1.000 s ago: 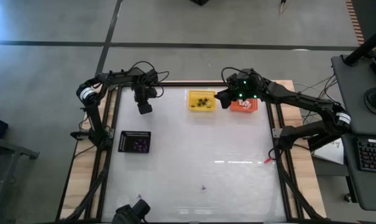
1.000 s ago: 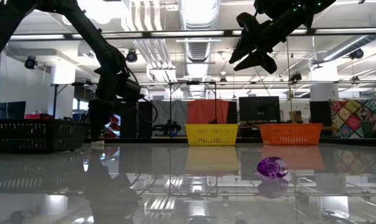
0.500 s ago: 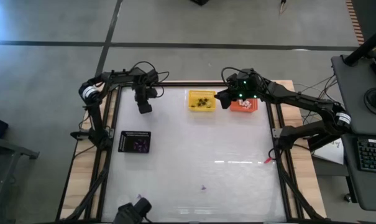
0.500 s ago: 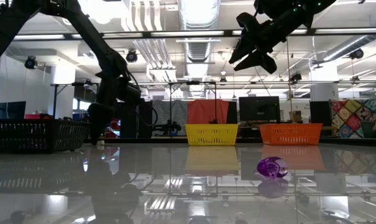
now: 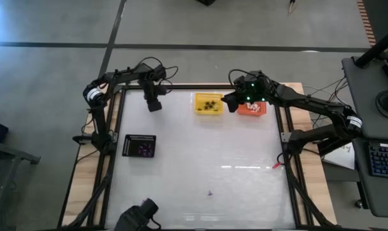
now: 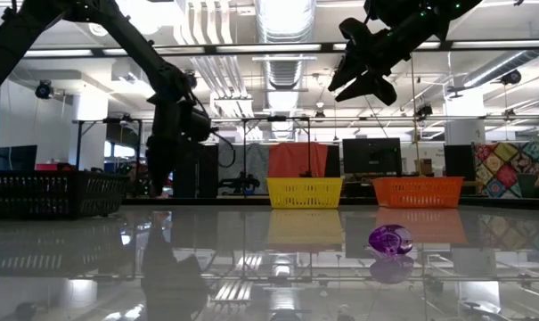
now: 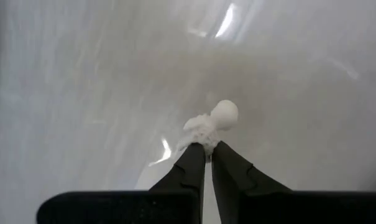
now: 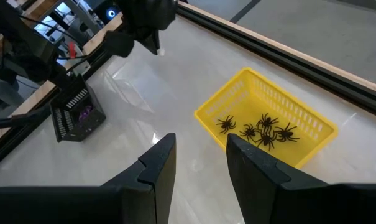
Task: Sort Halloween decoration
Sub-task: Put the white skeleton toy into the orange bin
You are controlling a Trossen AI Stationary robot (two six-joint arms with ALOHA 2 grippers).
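Note:
My left gripper (image 5: 154,106) points down over the table's far left part, shut on a small white lumpy trinket (image 7: 211,122) with a round knob. My right gripper (image 8: 200,163) hangs open and high between the yellow basket (image 5: 208,104) and the orange basket (image 5: 251,108), touching nothing. Black spiders (image 8: 262,132) lie in the yellow basket. The black basket (image 5: 140,146) at the left holds purple pieces. A purple trinket (image 6: 389,239) rests on the table near the front. My left gripper pinches the white trinket's lumpy end (image 7: 204,138) between its two fingertips (image 7: 194,155), coming from above and pointing down. The round knob (image 7: 225,114) sticks out past the tips. The trinket hangs just below the gripper (image 8: 158,51), off the table.
The three baskets stand along the far and left sides; the wide middle of the glossy table (image 5: 206,154) holds only the purple trinket (image 5: 210,192). Dark rails (image 5: 110,128) frame the table's edges.
My left gripper has shut on the white trinket, which lay on the table, then risen with it and gone a little toward the table's right and far side. The trinket is now lifted off the surface.

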